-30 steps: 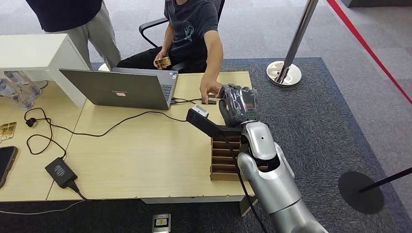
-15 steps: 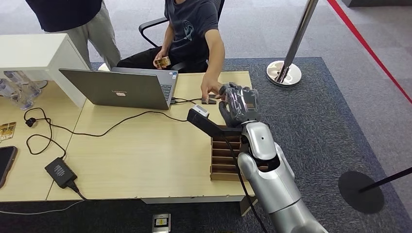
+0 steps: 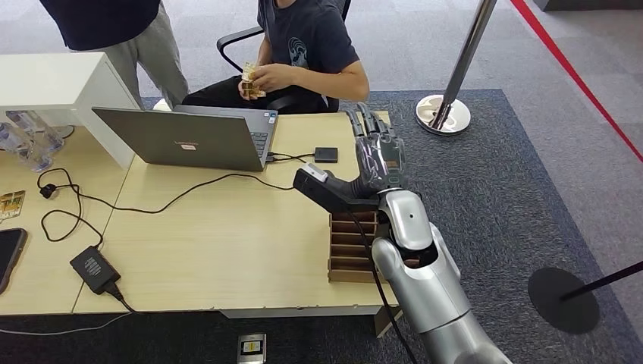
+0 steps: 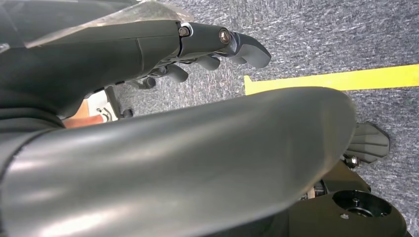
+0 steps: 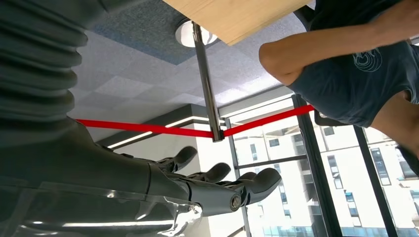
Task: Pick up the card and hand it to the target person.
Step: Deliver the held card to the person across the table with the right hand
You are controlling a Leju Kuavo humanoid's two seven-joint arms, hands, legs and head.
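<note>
Reaching over table (image 3: pixel 227 250), right hand (image 3: pixel 377 155) spread wide, holds nothing; seated person (image 3: pixel 307 45) holds card (image 3: pixel 252 76); laptop (image 3: pixel 189 136), wooden rack (image 3: pixel 352 246) close by.

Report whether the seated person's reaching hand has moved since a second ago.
Yes. It has pulled back from beside the small black device on the desk, away from the right hand, and now meets the person's other hand near the chest.

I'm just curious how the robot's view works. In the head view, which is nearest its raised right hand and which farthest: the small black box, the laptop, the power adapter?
From the right hand:
1. The small black box, on the table just to its left.
2. The laptop, farther left, at the table's back.
3. The power adapter, farthest, near the front left edge.
</note>
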